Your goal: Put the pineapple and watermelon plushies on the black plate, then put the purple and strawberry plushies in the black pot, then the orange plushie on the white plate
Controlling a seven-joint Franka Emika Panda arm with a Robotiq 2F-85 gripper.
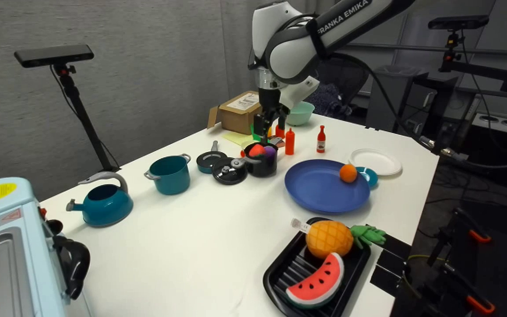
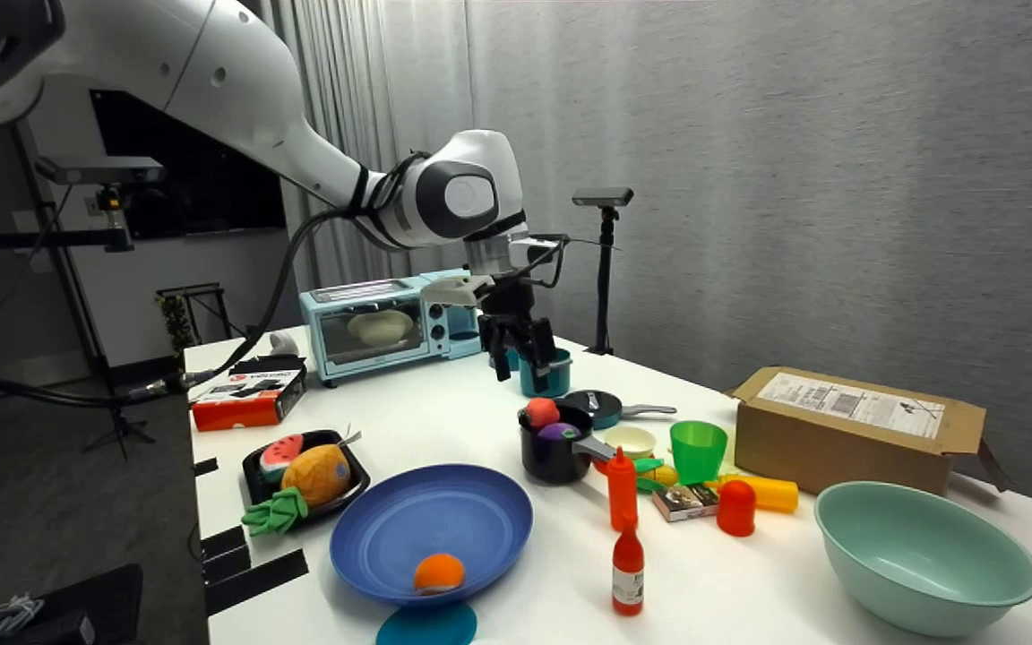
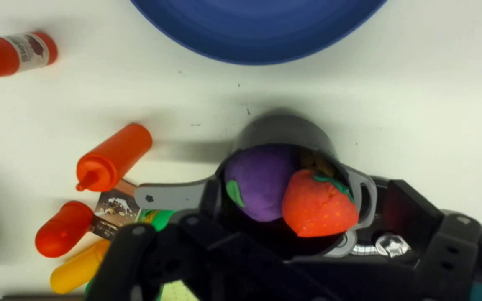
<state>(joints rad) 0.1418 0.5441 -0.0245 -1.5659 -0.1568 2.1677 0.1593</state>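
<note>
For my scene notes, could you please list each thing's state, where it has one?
Tool: open
Toaster oven door: shut
Black saucepan: uncovered, holding purple plushie and strawberry plushie
Black lid: off
Teal pot: uncovered
Red squeeze bottle: upright
Labelled red bottle: upright
Yellow bottle: on its side
Green cup: upright
Cardboard box flap: open

The white table (image 1: pixel 178 268) carries a long-handled black pot (image 2: pixel 549 463) below the gripper (image 3: pixel 306 195); near the gripper, a red squeeze bottle (image 3: pixel 118 154) and blue plate (image 1: pixel 317 187); well apart from it, a ridged black tray (image 1: pixel 288 274), white plate (image 1: pixel 374 162), teal kettle (image 1: pixel 108 212) and toaster oven (image 2: pixel 438 350).
</note>
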